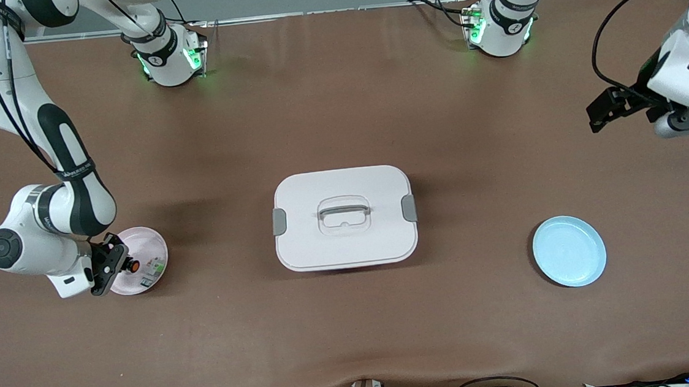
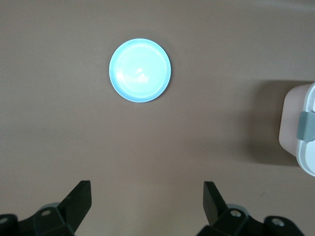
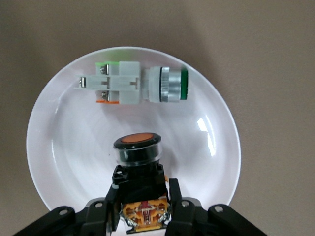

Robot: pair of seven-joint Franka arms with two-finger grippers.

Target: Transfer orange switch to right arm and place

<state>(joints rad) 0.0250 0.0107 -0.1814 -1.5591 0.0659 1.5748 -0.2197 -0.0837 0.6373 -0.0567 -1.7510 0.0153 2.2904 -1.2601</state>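
The orange switch [image 1: 132, 266], a stubby black part with an orange end, sits between the fingers of my right gripper [image 1: 113, 267]. The gripper is shut on it over the pink plate [image 1: 146, 241] at the right arm's end of the table. In the right wrist view the switch [image 3: 138, 147] stands in my right gripper [image 3: 142, 189] above the plate [image 3: 59, 162]; I cannot tell whether it touches the plate. My left gripper [image 1: 601, 113] is open and empty, up in the air at the left arm's end, and its jaws stand wide apart in the left wrist view [image 2: 147, 196].
A white-and-green component [image 3: 133, 84] lies on the pink plate beside the switch. A white lidded box [image 1: 344, 218] with a grey handle stands mid-table. A light blue plate [image 1: 569, 251] lies toward the left arm's end and also shows in the left wrist view [image 2: 140, 70].
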